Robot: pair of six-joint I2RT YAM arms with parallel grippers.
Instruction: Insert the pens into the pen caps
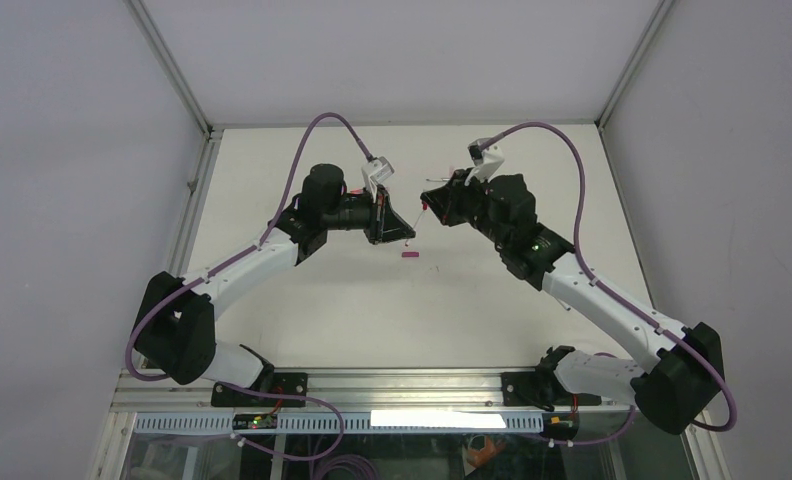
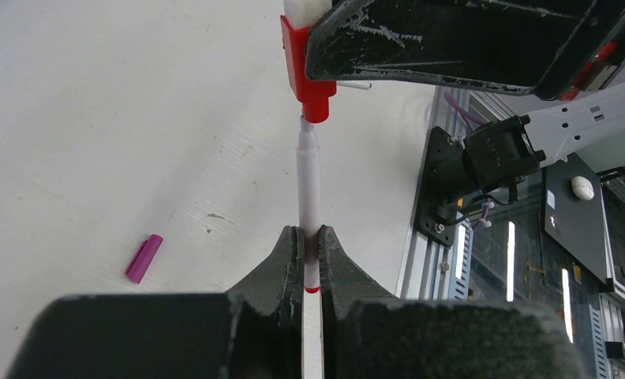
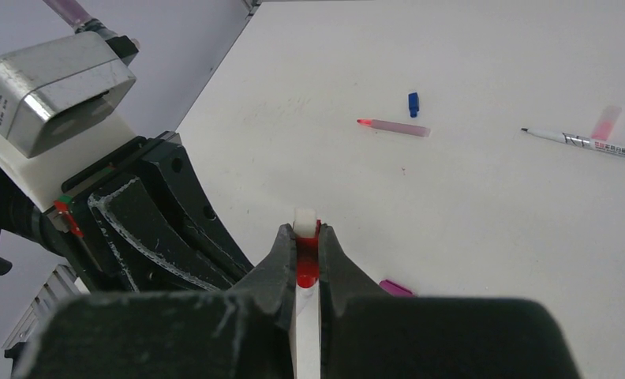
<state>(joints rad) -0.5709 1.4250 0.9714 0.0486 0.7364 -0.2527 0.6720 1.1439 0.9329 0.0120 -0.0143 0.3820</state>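
My left gripper is shut on a thin white pen with a red ring, held above the table. My right gripper is shut on a red pen cap with a white end. In the left wrist view the pen's narrow tip sits at the mouth of the red cap, in line with it. From above, the two grippers meet at the table's middle, with the pen between them.
A magenta cap lies on the table under the grippers and shows from above. Farther off lie a blue cap, a pink pen, a white pen and a pale pink cap.
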